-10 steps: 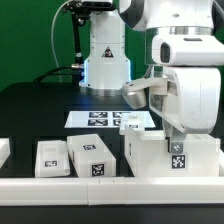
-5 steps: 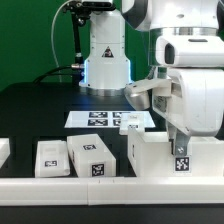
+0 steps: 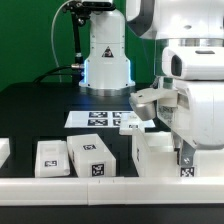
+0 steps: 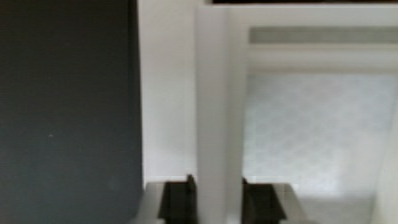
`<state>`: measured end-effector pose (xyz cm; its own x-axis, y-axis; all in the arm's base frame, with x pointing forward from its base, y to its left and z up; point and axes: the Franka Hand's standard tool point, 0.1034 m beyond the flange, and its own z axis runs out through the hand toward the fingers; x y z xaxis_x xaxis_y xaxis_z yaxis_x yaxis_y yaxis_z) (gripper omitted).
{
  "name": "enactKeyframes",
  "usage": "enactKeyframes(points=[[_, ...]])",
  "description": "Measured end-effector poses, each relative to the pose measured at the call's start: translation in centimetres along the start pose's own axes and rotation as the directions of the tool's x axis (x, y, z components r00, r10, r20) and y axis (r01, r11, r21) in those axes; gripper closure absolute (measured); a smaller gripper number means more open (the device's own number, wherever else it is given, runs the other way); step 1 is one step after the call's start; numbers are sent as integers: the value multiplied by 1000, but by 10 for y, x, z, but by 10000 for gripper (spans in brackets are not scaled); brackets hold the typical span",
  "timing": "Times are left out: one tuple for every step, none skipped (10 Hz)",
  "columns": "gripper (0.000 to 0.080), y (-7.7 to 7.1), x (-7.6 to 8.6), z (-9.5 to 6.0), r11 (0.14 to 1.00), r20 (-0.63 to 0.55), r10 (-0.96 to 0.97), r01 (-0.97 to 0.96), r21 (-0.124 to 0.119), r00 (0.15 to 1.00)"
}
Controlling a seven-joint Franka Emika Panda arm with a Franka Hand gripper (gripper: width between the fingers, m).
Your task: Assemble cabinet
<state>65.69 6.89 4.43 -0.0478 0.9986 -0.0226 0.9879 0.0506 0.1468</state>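
You've got the gripper [image 3: 183, 152] at the ext. view's right, jaws clamped on a thin upright wall of the cabinet [image 3: 150, 158]. The wrist cam shows a black finger [image 4: 176, 202] tight vs each side of that wall. The cabinet is at the front of the black table [image 3: 40, 110], on the ext. view's right of a small tagged block [image 3: 92, 158], w/ the marker board [image 3: 100, 118] just behind.

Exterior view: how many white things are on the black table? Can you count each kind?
Cabinet: 1
Small tagged blocks: 2, one and another
Marker board: 1
White part cut off at the exterior view's left edge: 1
Long white rail along the front: 1
Total: 6
A tagged bit behind the cabinet is too hidden to sort, so it is left out.
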Motion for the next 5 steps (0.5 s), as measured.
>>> enactKeyframes(points=[[694,0,0,1,1000,-1,-5,5,5,1000],[694,0,0,0,1000,-1,2,-2,6,1000],[621,0,-1,1,1000,0,2,-2,7,1000],[621,-1,-1,1,1000,0,3,-3,7,1000],[434,0,-1,-1,1000,1,3,-3,5,1000]])
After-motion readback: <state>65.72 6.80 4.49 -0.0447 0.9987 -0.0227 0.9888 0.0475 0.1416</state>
